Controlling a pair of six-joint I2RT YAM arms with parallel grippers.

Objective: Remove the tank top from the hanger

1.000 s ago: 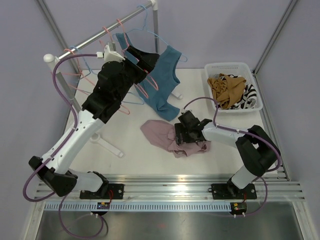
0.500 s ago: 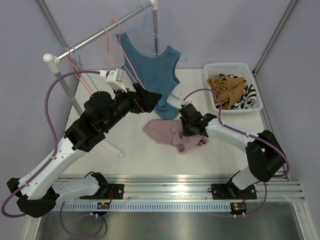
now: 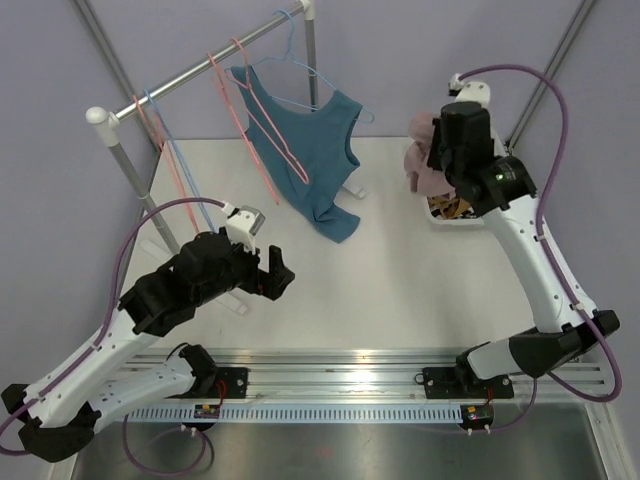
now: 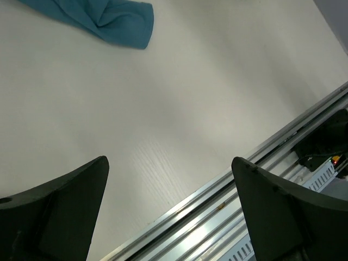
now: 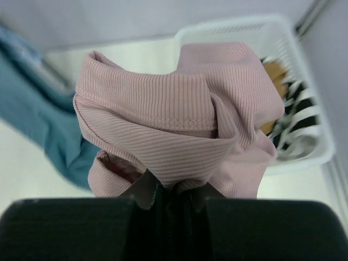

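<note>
White table (image 3: 400, 290), purple walls (image 3: 450, 40): pink top aloft, teal top on the rack.
We note the right gripper (image 5: 171, 191) pinched tight on a bunched pink tank top (image 5: 163, 119), held high above the white basket (image 5: 235, 25) of clothes. Left gripper (image 4: 171, 209) spread wide, well above the left-middle of the table. Beyond, a teal tank top (image 3: 315, 150) hangs from a blue hanger (image 3: 300, 68) on the rail (image 3: 190, 72), hem touching the table.

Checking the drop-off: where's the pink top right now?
Top view, upper right: the pink top is bunched in the right gripper, above the left end of the white basket, right of the teal top.
</note>
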